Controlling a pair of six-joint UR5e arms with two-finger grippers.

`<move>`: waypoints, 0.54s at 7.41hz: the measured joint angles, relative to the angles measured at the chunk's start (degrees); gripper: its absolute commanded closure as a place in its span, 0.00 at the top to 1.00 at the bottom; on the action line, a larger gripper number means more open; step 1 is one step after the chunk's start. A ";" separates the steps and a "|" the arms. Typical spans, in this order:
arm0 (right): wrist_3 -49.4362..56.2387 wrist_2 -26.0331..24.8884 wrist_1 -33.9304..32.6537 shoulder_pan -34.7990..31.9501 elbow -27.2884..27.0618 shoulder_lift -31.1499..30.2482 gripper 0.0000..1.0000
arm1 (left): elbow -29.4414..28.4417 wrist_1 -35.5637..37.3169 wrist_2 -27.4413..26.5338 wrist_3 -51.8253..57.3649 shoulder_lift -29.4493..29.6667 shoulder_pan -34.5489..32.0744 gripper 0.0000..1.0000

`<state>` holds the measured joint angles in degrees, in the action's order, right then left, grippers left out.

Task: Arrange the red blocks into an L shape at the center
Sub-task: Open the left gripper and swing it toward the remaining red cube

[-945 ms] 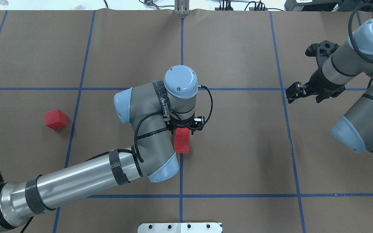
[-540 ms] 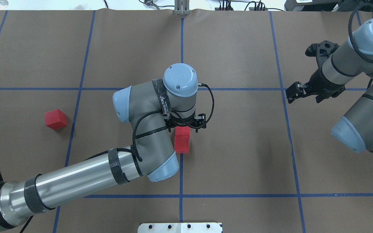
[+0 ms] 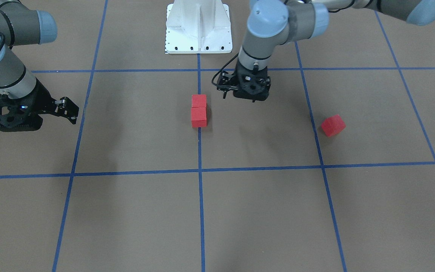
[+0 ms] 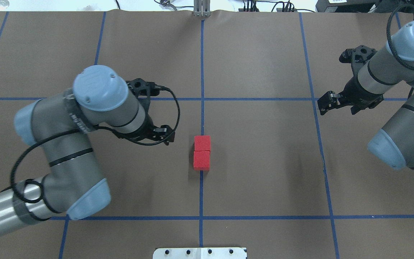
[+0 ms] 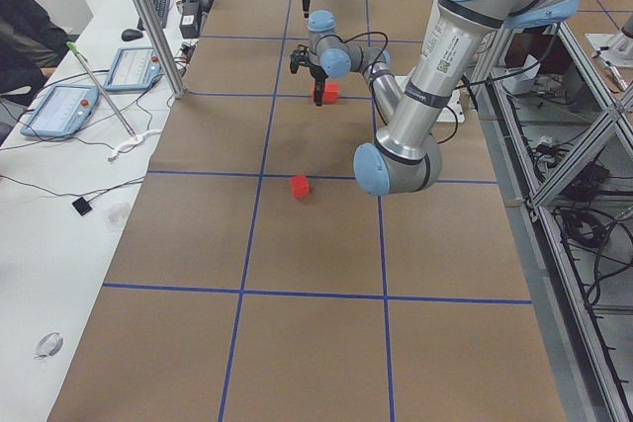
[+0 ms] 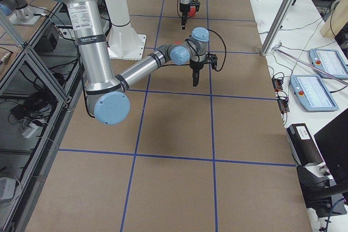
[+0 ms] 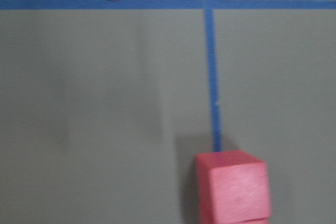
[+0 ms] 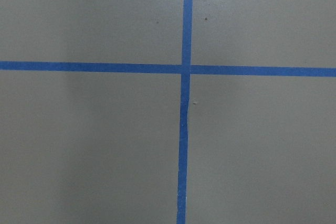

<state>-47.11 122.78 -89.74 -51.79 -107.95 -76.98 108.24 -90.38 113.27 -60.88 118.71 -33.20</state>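
Two red blocks point(image 4: 202, 153) sat touching in a row on the centre line point(image 4: 201, 194), just right of the left gripper point(image 3: 250, 95); that gripper was spread wide. The third block point(image 3: 332, 125) lay alone well to its left, so the L's foot was still missing. The right gripper point(image 4: 325, 104) hung spread and empty, far from all three

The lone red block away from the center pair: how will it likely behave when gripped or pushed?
The lone red block looks like a rigid, flat-faced cube, so it should probably slide, not roll. Its matte faces likely give fair grip. It sits turned against the blue tape lines, so an off-center push may twist it.
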 measured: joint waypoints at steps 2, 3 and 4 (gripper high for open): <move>0.00 -0.10 0.02 0.02 0.10 0.00 0.99 | 6.35 -0.41 1.13 2.94 -11.75 -4.33 1.00; -0.02 -0.19 0.05 0.02 0.06 0.04 0.99 | 7.22 -0.47 2.36 2.59 -16.06 -6.95 1.00; -0.09 -0.26 0.08 0.02 -0.12 0.07 0.99 | 7.23 -0.51 3.17 0.86 -18.85 -9.44 1.00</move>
<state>-47.20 122.53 -89.66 -51.77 -108.07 -76.92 115.46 -90.89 116.43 -60.03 99.86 -42.63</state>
